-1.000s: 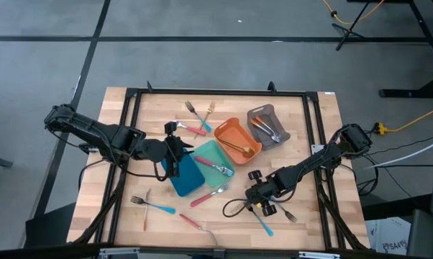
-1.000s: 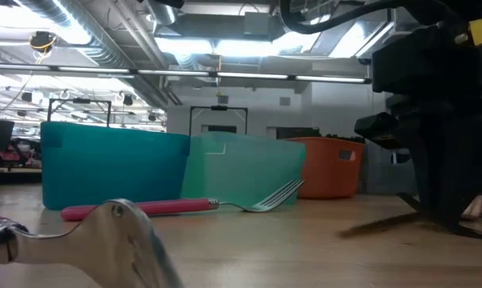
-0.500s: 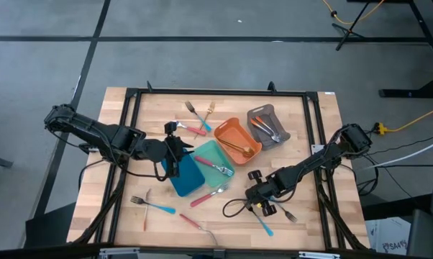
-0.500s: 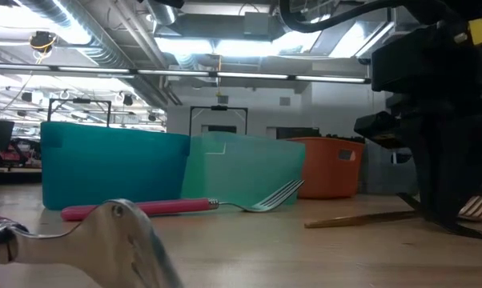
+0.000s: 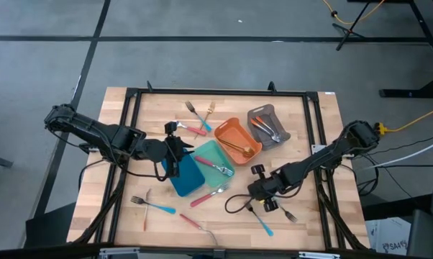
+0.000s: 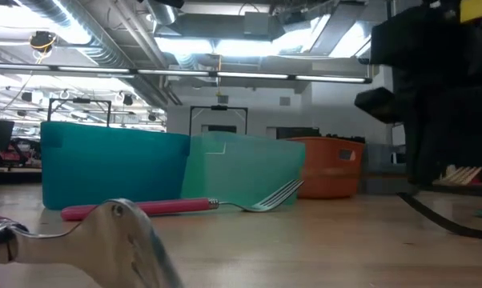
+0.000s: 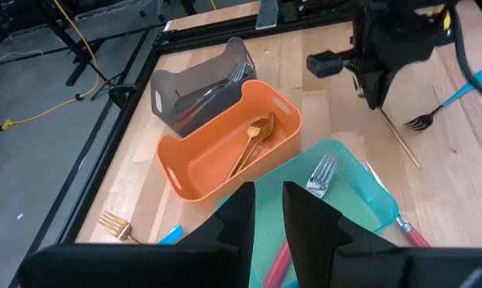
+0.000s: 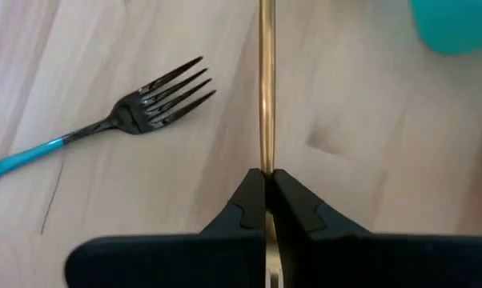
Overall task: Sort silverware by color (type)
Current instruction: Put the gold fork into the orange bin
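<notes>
1. Hovering over the blue tray (image 5: 183, 175) left of the tabletop's (image 5: 303, 122) middle, the left gripper (image 5: 175, 152) has jaws slightly parted with nothing between them.
2. Resting at about seven o'clock on the tabletop are a blue-handled fork (image 5: 150, 205) and a pink-handled utensil (image 5: 195, 222).
3. Lying in the teal tray (image 5: 215, 160) is a pink-handled fork (image 5: 216, 167); the orange tray (image 5: 237, 140) at one o'clock of it holds a gold utensil (image 7: 250, 149).
4. Gripping a slim gold utensil (image 8: 265, 88), the right gripper (image 5: 257, 193) at five o'clock has its jaws closed tight on the handle.
5. Lying beside it is a black-headed fork with blue handle (image 8: 113, 124).
</notes>
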`<control>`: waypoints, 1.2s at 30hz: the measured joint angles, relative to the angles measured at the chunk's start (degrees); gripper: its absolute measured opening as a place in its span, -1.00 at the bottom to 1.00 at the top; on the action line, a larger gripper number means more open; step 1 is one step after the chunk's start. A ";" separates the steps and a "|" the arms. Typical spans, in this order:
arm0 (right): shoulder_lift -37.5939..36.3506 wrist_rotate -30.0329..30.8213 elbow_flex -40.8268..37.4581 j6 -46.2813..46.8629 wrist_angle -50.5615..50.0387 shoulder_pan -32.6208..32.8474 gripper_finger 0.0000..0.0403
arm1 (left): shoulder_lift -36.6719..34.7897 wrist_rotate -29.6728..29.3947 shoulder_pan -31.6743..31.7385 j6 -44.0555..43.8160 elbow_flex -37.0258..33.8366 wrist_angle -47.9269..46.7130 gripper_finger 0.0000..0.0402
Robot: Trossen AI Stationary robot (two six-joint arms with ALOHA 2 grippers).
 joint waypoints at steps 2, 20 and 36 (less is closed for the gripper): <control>-1.25 0.67 0.03 0.01 -0.78 0.00 -1.00 | 0.00 -0.01 0.01 0.00 0.00 0.00 -0.70; -15.00 9.68 0.14 0.05 -1.50 -3.53 -1.00 | 0.00 -0.02 0.04 0.00 0.00 0.00 -0.70; -17.15 8.71 0.25 -2.72 11.91 -24.02 -1.00 | 0.00 -0.07 0.04 -0.15 0.00 0.04 -0.70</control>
